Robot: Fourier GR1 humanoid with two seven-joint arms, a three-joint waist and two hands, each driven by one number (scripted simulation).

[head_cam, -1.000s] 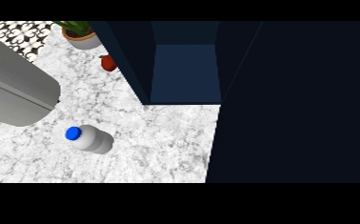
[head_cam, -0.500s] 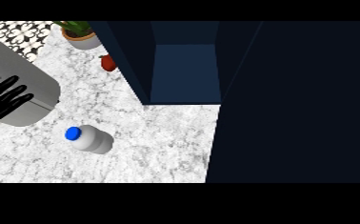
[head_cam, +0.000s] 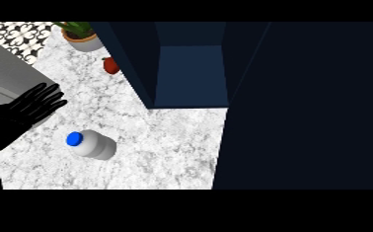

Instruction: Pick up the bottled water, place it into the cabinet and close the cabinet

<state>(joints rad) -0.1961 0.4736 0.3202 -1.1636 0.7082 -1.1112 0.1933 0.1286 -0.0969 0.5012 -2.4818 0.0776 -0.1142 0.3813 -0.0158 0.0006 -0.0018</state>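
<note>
a: what are the fingers (head_cam: 45,96) doing?
b: they're spread straight on the left hand (head_cam: 29,108) and hold nothing. it hovers at the view's left edge, near the bottled water (head_cam: 92,144) but apart from it.
a: the bottle?
b: it stands upright on the marble desk (head_cam: 167,142), blue cap up, ungrasped.
a: the cabinet (head_cam: 191,65)?
b: open, nothing visible inside. i'd judge every step is left: grasp, place, close. the right hand isn't visible.

The counter (head_cam: 167,142) looks like polished grey-white marble, veined and smooth. The bottle (head_cam: 93,145) at seven o'clock seems pale matt plastic with a glossy blue cap (head_cam: 73,138). The cabinet (head_cam: 189,63) is matt navy. The pot (head_cam: 82,42) at eleven o'clock looks terracotta-brown above and pale grey below.
</note>
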